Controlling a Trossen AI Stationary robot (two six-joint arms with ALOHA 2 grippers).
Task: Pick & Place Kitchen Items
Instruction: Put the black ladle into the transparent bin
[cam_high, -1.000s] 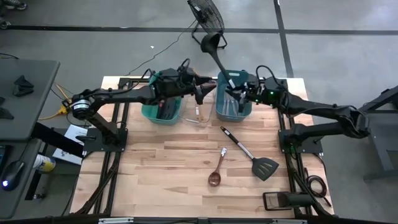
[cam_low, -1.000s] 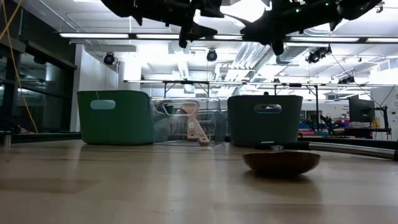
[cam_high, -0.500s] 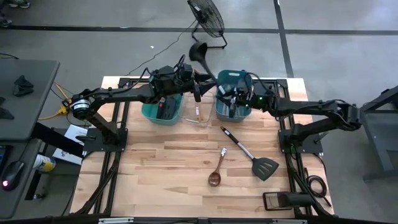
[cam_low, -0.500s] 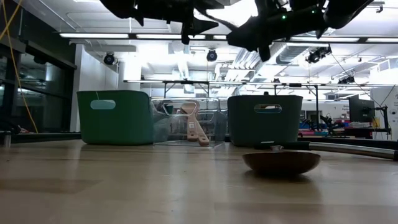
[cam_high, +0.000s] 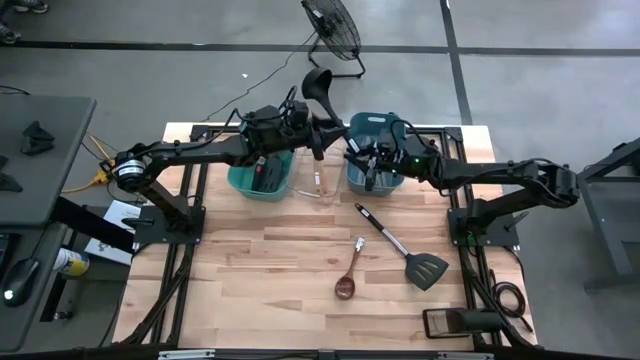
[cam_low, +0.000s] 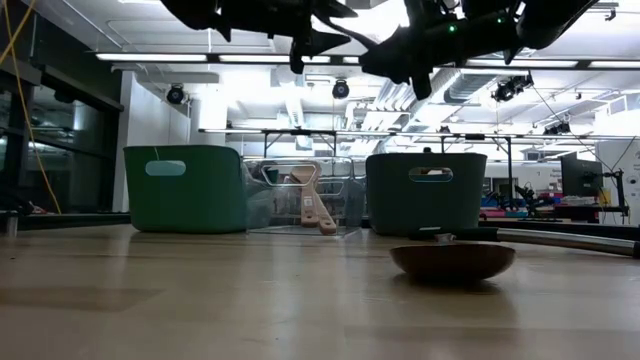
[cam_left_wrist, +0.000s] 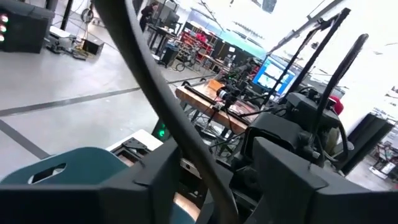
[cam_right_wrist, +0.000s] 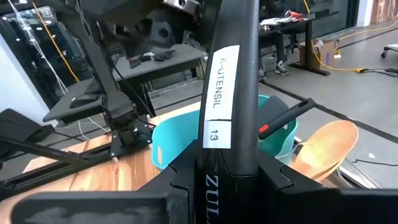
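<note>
Two grippers meet above the table's rear edge for a handover: right gripper clamps the ladle handle; left gripper brackets it, grip not discernible.

A: Where's everything on the table?

B: Three bins along the far edge: left bin, small middle bin just beside it, right bin on the other side.

A: And the ladle?

B: Up in the air, above the gap betw. left & right bins, bowl out past the table's far edge. Left gripper on one side of its handle, right gripper on the other.

A: Loose stuff?

B: Spatula lies in front of the right bin, toward the right. Spoon just left of it, nearer the front. Wooden utensils in the middle bin.
</note>
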